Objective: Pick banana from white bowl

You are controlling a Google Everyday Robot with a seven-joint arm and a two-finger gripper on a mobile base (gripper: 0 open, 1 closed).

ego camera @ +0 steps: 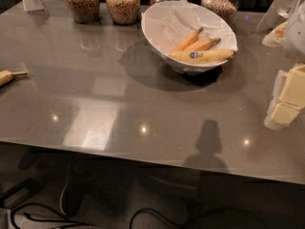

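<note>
Camera view: banana (202,56) lies in white bowl (164,20) near the desk (95,94) far edge, frontmost of three. End effector (286,99) at right edge, well apart; finger state can't be told. Approach step; next it needs to reach over the rim.

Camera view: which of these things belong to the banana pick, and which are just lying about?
Job: banana with blue sticker; white bowl; gripper at right edge.
Lying about: two orange bananas in bowl; lone banana at left; four glass jars.
</note>
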